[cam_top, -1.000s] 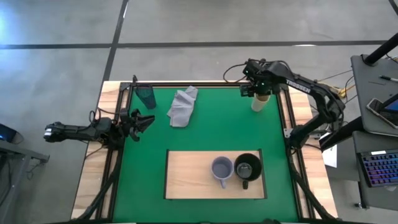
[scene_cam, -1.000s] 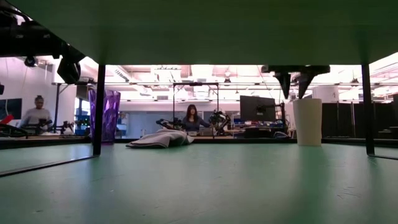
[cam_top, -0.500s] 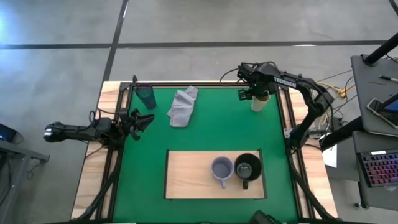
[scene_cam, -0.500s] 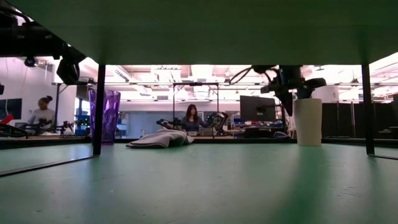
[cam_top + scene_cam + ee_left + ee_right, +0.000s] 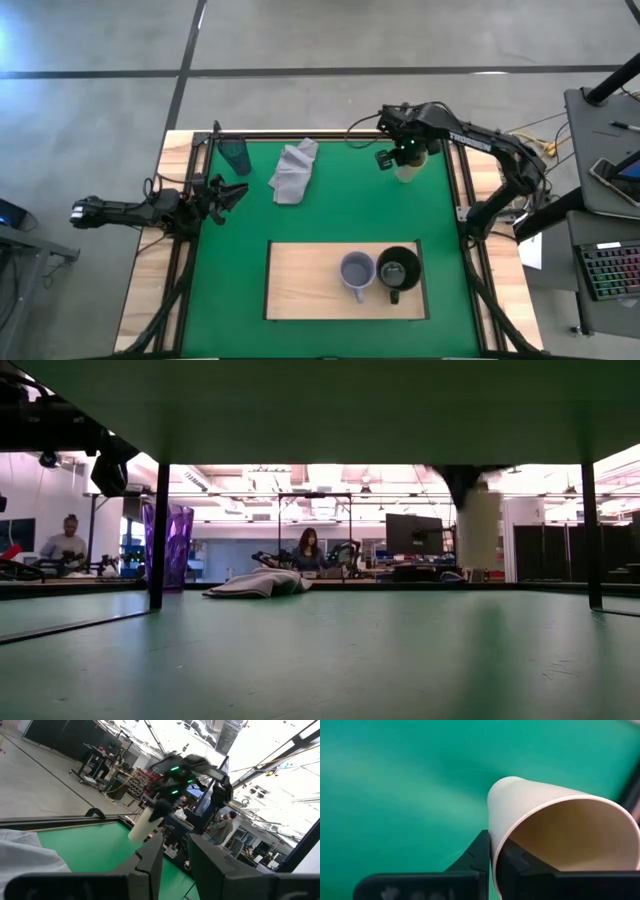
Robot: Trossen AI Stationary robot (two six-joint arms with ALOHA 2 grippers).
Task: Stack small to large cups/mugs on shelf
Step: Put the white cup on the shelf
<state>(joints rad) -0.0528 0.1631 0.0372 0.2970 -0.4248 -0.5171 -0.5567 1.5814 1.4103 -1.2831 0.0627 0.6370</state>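
My right gripper (image 5: 403, 158) is at the mat's far right, shut on the cream cup (image 5: 478, 530). The cup hangs clear of the green mat. The lavender-grey mug (image 5: 356, 270) and the black mug (image 5: 398, 268) stand side by side on the right part of the wooden shelf (image 5: 300, 285), which stands raised above the mat on thin black legs near the front edge. The teal-and-purple tumbler (image 5: 235, 155) stands upright at the far left corner. My left gripper (image 5: 225, 195) waits open at the mat's left edge, holding nothing. My right gripper pinches the cream cup's wall at the rim (image 5: 495, 837), with one finger (image 5: 512, 862) inside the cup and the other finger (image 5: 477, 857) outside. The fingers come from above. The cup hangs below them, mouth up, its base lifted off the mat.
A crumpled light grey cloth (image 5: 292, 170) lies on the mat between the tumbler and the cup. A dark frame rail (image 5: 462, 190) runs along the mat's right edge. People sit at desks in the room beyond the table.
My right gripper has come down onto the cream cup and shut on its rim. It has lifted the cup off the mat and carried it a little toward the table's left.
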